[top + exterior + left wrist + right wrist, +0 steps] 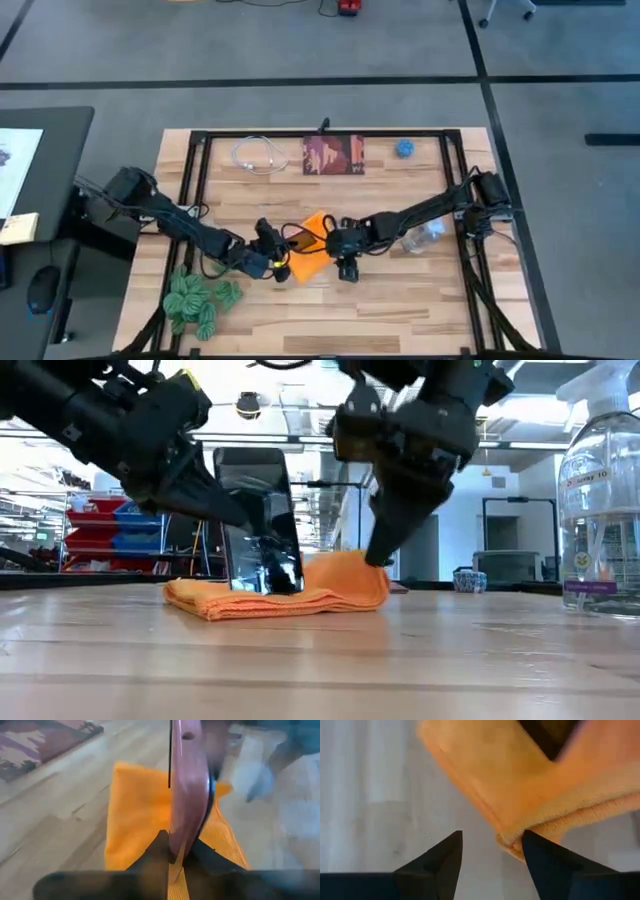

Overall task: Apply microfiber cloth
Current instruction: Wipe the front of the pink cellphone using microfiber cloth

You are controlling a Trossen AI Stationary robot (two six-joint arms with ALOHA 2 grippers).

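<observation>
Your microfiber cloth (312, 252) lies folded on the wooden bench (400, 300), just below the bench's middle in the high view, at about 6 o'clock from the dark red-brown printed square (334, 155). In the low view it is a low orange heap (300, 596) with the smartphone (258, 520) standing upright on it.

Your left tool (176, 851) comes in from 9 o'clock and is pinching the left side edge of the smartphone (189, 785), fingers pressed on either side of it, over the cloth (135, 810).

Your right tool (490, 852) comes in from 3 o'clock with its fingers spread; one fingertip (540, 851) sits at the cloth's folded edge (520, 780), the other over bare wood. In the low view it points down at the cloth's right end (385, 535).

A clear spray bottle (425, 238) lies at 3 o'clock from the cloth, a green plant (198, 298) at 8 o'clock.
</observation>
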